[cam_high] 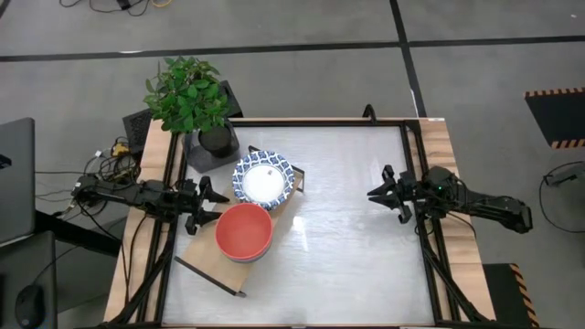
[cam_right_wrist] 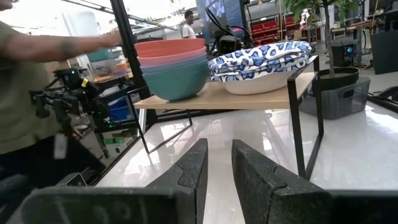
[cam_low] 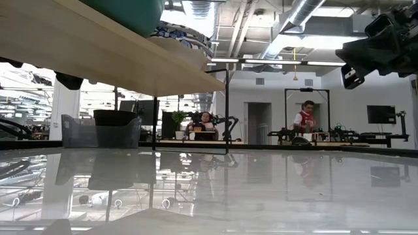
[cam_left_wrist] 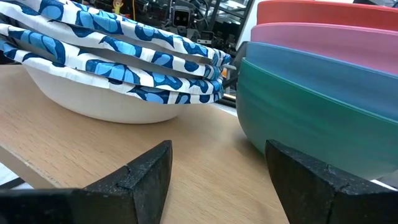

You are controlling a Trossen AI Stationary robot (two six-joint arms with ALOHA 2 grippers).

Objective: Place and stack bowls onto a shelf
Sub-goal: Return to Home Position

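Left tool [cam_left_wrist: 219,148] is sitting open just beside the four-bowl stack [cam_high: 243,230] on the shelf [cam_high: 206,265], by the worktop [cam_high: 347,238] left edge. Pulling out crooked, it'd risk clipping that stack. Right tool [cam_right_wrist: 220,149] is hanging slightly open at the right edge.

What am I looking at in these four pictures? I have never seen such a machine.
It is a robot with two dark arms at a white table. One camera looks down from above, one looks level across the table, and one sits on each wrist. On the table stand a wooden shelf and a potted plant. The shelf carries several patterned bowls stacked, and beside them a stack with the red bowl on top. The left gripper, open, is close to the shelf; the right gripper is away from it. Neither holds anything.
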